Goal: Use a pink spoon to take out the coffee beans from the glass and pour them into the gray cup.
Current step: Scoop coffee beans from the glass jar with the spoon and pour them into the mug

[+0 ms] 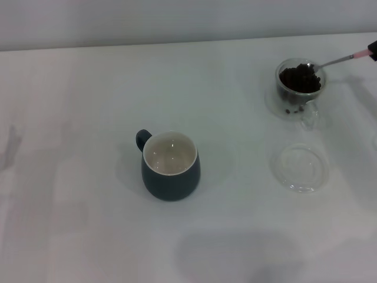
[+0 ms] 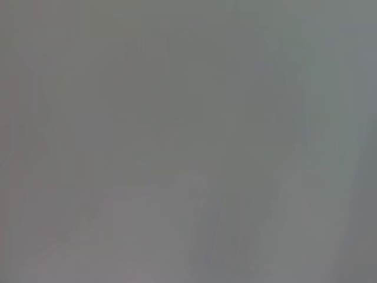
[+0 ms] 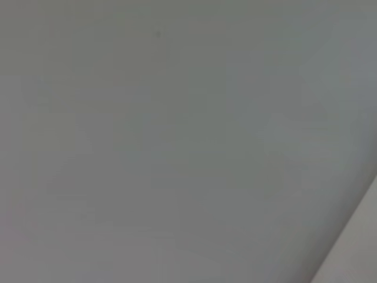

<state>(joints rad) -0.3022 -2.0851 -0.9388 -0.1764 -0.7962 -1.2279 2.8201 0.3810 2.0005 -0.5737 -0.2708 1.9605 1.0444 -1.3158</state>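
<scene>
White tabletop (image 1: 88, 236) fills the head view, and both wrist views give only a flat gray blur with nothing to make out. At the far right edge a dark sliver of the right gripper (image 1: 373, 49) shows, clamped on the end of the pink spoon (image 1: 344, 58); its fingers are cut off by the picture edge, but since the spoon hangs level in the air with its handle running into that dark tip, I judge it is gripping the handle. From the gripper the spoon reaches toward the robot's left, its silver bowl resting at the rim of the glass (image 1: 299, 88), on top of the coffee beans (image 1: 300, 78) heaped inside. The shallow slant of the handle suits scooping: the bowl can slide under the heap without the gripper coming over the glass. A clear round dish (image 1: 301, 168) lies on the table nearer the robot than the glass, apart from it, probably set aside out of the way. The gray cup (image 1: 170, 166) stands well away from the gripper, farther to the robot's left and nearer the robot, upright and with nothing in its white inside, so no beans have been delivered yet. The left gripper is not in sight.
</scene>
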